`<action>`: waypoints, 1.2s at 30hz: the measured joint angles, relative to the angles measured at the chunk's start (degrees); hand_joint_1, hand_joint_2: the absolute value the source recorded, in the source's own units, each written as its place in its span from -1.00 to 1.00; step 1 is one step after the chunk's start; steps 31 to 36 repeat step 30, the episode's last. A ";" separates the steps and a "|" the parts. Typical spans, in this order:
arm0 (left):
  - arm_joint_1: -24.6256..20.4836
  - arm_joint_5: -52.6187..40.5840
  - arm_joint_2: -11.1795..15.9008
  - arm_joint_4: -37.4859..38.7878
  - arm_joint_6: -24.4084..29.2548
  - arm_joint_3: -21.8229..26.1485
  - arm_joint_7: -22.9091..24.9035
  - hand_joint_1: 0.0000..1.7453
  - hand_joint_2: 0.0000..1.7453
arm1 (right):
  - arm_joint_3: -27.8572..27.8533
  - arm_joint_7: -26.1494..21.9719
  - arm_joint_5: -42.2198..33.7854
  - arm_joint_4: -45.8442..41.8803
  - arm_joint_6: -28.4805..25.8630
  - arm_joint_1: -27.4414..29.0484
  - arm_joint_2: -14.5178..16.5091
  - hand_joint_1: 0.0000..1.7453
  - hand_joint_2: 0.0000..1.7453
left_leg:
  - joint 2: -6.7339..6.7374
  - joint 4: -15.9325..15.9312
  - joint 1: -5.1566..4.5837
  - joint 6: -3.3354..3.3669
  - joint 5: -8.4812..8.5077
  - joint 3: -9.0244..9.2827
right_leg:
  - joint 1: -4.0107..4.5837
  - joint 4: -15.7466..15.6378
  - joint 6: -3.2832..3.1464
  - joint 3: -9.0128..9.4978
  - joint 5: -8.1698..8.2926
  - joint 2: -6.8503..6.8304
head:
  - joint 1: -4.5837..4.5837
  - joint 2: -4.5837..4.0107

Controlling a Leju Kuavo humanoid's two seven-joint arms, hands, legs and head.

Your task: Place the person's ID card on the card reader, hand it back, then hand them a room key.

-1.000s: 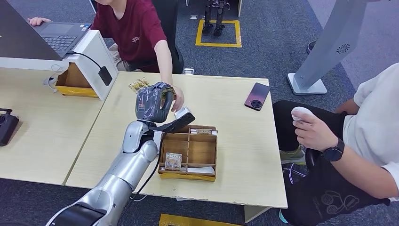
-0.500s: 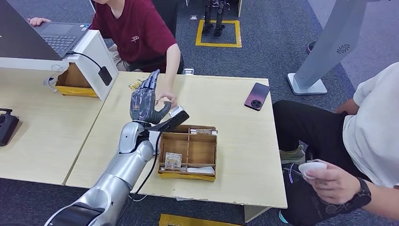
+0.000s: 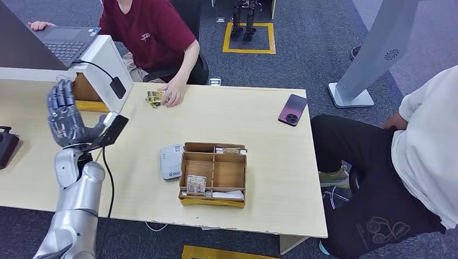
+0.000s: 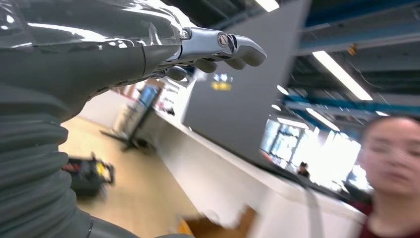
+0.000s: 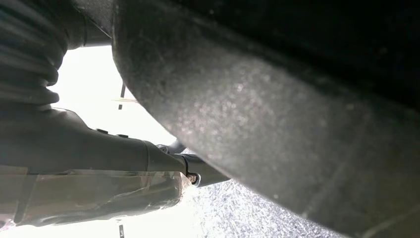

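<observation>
My left hand (image 3: 66,116) is raised over the left table with its fingers spread upward and nothing in it. In the left wrist view the left hand's fingers (image 4: 218,47) stretch out straight and bare. The white card reader (image 3: 171,161) lies flat on the table, just left of the wooden divided box (image 3: 213,174). A yellowish patterned card (image 3: 197,184) stands in the box's front left compartment. At the table's far edge the person in the red shirt rests a hand (image 3: 172,95) on a similar yellowish card (image 3: 154,97). My right hand (image 5: 99,188) appears close up, its fingers mostly hidden.
A maroon phone (image 3: 292,109) lies at the table's far right. A white stand with a laptop (image 3: 65,43) and a black adapter (image 3: 117,87) sits on the left table. A second person in a white shirt (image 3: 426,145) sits close to the table's right side.
My left hand has drawn back from the person's hand over the middle of the table to the left. The person's hand went back to the far edge. The card reader is now uncovered.
</observation>
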 joint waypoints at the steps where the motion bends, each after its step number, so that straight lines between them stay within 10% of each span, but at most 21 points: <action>1: 0.62 0.42 0.77 -0.88 0.00 2.66 -1.80 -1.00 1.00 | -0.01 -0.07 -0.09 0.00 -0.03 0.02 0.00 -1.00 1.00 | -0.05 -0.01 0.01 -0.02 0.01 -0.04 | 0.01 0.00 -0.04 0.00 -0.02 -0.04 | 0.01 0.00; 15: 15.74 17.57 0.70 -11.42 -0.02 33.41 -20.52 -1.00 1.00 | -2.41 -1.99 -3.95 0.02 -1.80 0.91 0.00 -1.00 1.00 | 0.06 -0.02 -0.02 -0.26 -0.18 -0.09 | -0.02 -0.10 -0.16 -0.06 -0.05 0.01 | 0.00 0.01; 19: 17.98 18.58 2.12 -3.34 -0.04 43.78 -16.00 -1.00 1.00 | -3.40 -2.21 -4.77 0.02 -2.24 1.01 0.00 -1.00 1.00 | -0.04 -0.08 -0.01 -0.29 -0.23 -0.11 | -0.03 -0.08 -0.17 0.03 -0.11 -0.10 | 0.01 0.00; 24: 20.26 13.39 3.70 13.06 -0.07 58.79 1.42 -1.00 1.00 | -4.39 -2.60 -5.26 0.02 -3.15 1.12 0.00 -1.00 1.00 | -0.09 -0.08 0.00 -0.31 -0.24 -0.01 | -0.02 -0.10 -0.17 0.01 -0.17 -0.12 | -0.19 0.01; 36: 21.15 12.70 4.57 21.54 -0.04 64.79 2.13 -1.00 1.00 | -4.91 -2.62 -5.27 0.00 -3.15 1.13 0.00 -1.00 1.00 | -0.39 -0.07 0.00 -0.31 -0.24 -0.11 | -0.03 -0.11 -0.16 0.08 -0.18 -0.44 | -0.06 0.00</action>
